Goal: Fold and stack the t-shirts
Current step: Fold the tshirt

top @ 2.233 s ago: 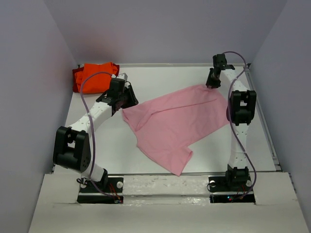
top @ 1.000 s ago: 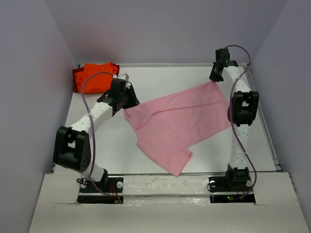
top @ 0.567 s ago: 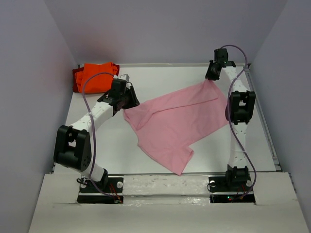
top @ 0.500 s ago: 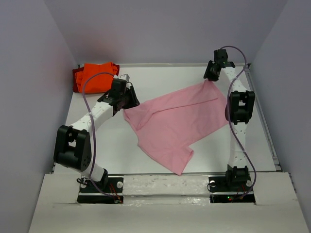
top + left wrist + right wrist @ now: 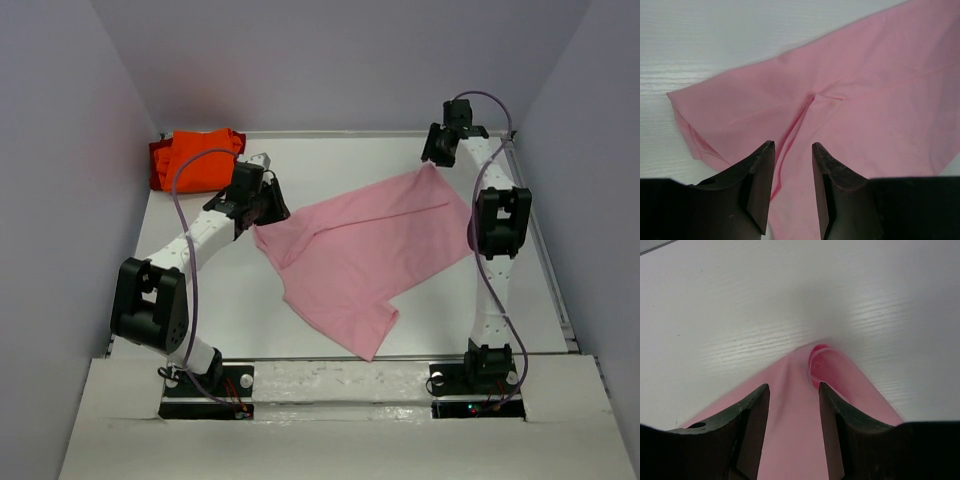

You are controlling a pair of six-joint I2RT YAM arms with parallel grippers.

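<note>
**Shirts: orange bundled, pink partly folded**

At far left, tucked in the back corner: orange shirts [image 5: 195, 158], seemingly folded and stacked. Next along, left gripper [image 5: 264, 208] at the left corner of pink shirt [image 5: 370, 250], jaws part-way apart with nothing between, the cloth lying below. Across mid table [image 5: 250, 300], spread flat and skewed, back side folded over in a strip. At far right, right gripper [image 5: 434, 158] over the far corner, jaws apart, gripping nothing. Likely left to do: fold pink, stack on orange.
</note>
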